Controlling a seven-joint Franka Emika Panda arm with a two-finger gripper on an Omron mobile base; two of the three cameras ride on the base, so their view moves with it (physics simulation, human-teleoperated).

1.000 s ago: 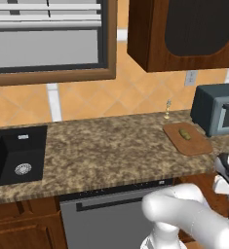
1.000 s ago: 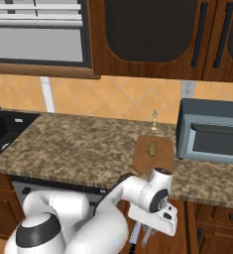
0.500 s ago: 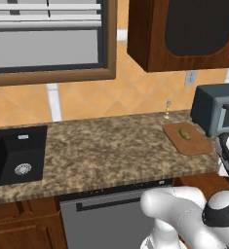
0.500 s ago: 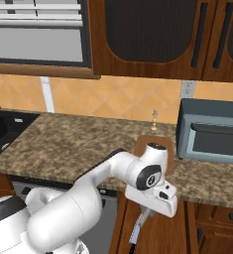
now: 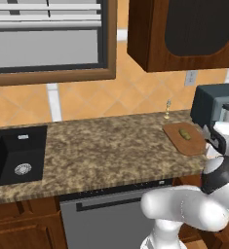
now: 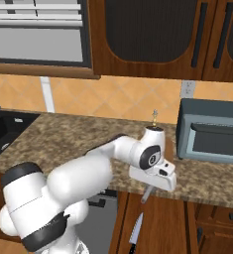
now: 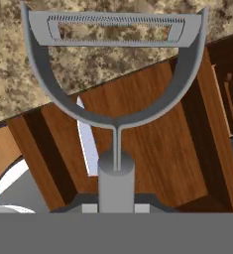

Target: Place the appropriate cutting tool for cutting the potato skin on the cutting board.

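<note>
Reddish-brown board: the flat reddish-brown wooden cutting board with rounded corners (image 5: 185,138) lies at centre right of the left base view, on the speckled brown granite counter (image 5: 101,151).
Potato: the small olive-brown oval potato (image 5: 185,133) sits on the board's upper middle.
Peeler: the grey Y-shaped metal peeler (image 7: 114,74) rises through the middle of the hand view, its slotted blade bar across the top of the frame, its round handle at the bottom.
Gripper: the two-finger gripper (image 7: 116,206) is closed around the peeler's handle at bottom centre of the hand view; its tips are mostly cut off by the bottom edge.
Right base view: the white hand sits at frame centre, at the counter's front edge; a grey stick, the peeler (image 6: 146,193), slants down below it. The arm covers the spot where the board lies.
Knife: a dark-handled knife with a pale blade (image 6: 135,233) shows low in the right base view inside the open dark brown wooden drawer; in the hand view its blade (image 7: 88,141) lies behind the peeler.
Microwave: the grey box-shaped microwave (image 6: 209,136) stands at right; in the left base view it is cut by the frame edge and part-hidden by the arm.
Hard to make out: a thin small object (image 5: 167,109) by the tiled wall behind the board.
</note>
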